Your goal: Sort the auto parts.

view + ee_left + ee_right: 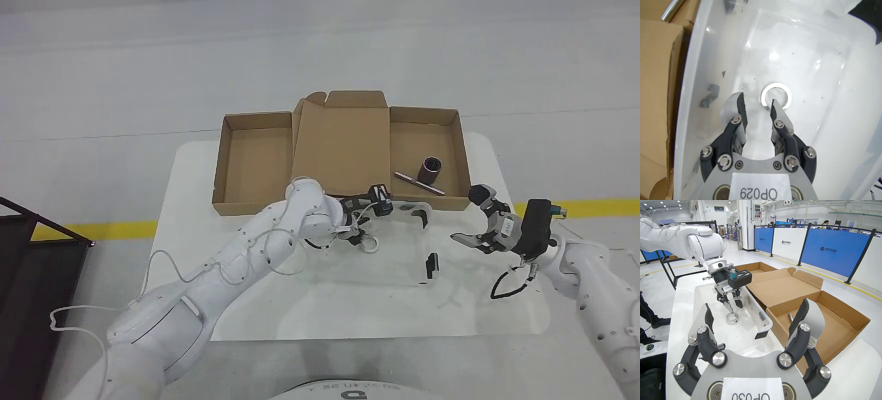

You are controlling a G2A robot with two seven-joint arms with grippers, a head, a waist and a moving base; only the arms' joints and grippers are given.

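One fingertip (775, 110) of the left tool (758, 106) sits in the metal ring (776, 84); jaws parted.

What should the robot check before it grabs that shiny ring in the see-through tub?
1. Left gripper jaws open: ok.
2. Jaws straddle the ring wall: ok, one tip over its hole, the other outside.
3. Ring flat on the tub floor: ok.
4. Tips low enough to pinch: cannot tell.
5. Right gripper out of the way: ok, open, apart from the tub.
6. Room in the cardboard box: ok, bare floor beside the rod and dark sleeve.
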